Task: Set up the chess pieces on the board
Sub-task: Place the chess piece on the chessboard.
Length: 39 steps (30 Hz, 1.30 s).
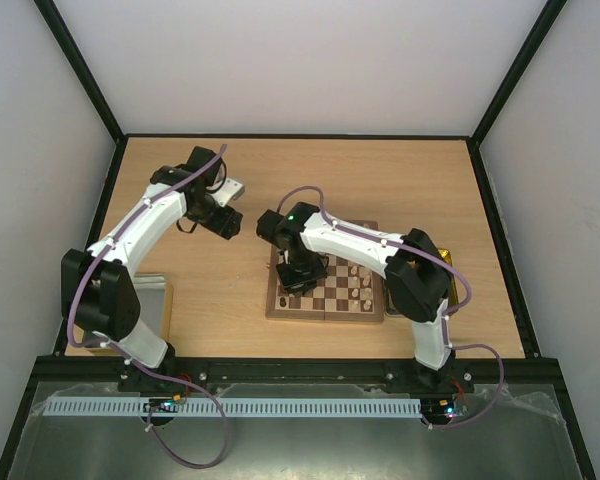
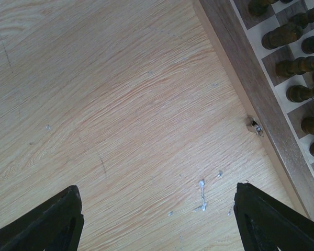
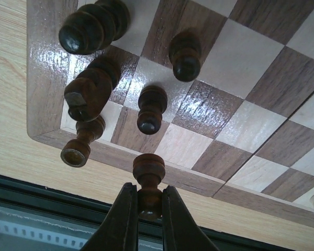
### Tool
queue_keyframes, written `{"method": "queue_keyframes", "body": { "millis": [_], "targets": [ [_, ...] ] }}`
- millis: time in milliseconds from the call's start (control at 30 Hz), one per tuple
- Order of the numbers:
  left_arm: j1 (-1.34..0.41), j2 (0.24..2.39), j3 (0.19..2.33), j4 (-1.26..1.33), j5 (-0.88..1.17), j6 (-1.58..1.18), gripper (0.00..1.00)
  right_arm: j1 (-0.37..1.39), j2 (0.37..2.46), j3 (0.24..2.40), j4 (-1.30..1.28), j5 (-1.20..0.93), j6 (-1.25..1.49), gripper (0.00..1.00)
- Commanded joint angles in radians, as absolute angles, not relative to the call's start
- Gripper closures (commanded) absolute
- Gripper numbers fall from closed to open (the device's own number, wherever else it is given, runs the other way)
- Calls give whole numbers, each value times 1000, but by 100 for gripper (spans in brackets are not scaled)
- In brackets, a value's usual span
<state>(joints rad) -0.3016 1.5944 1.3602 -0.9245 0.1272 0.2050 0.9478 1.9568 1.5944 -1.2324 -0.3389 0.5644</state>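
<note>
The board lies mid-table. My right gripper is shut on a dark brown pawn and holds it above the board's near-left corner border; in the top view the right gripper is over that corner. Several dark pieces stand on the corner squares beside it. Pale pieces stand further right on the board. My left gripper is open and empty over bare table, left of the board's edge, with a row of dark pieces in view; it also shows in the top view.
A shiny yellow tray lies at the board's right, partly under the right arm. Another flat tray sits at the near left by the left arm's base. A black frame borders the table's near edge.
</note>
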Motion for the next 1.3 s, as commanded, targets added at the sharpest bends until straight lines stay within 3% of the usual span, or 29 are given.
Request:
{"method": "queue_keyframes", "body": {
  "millis": [0, 1267],
  "targets": [
    [-294, 1562, 1358, -920, 133, 201, 21, 961, 1979, 1610, -1248, -310, 559, 96],
    [-276, 1536, 1349, -919, 146, 196, 20, 990, 2036, 1590, -1218, -330, 551, 95]
  ]
}}
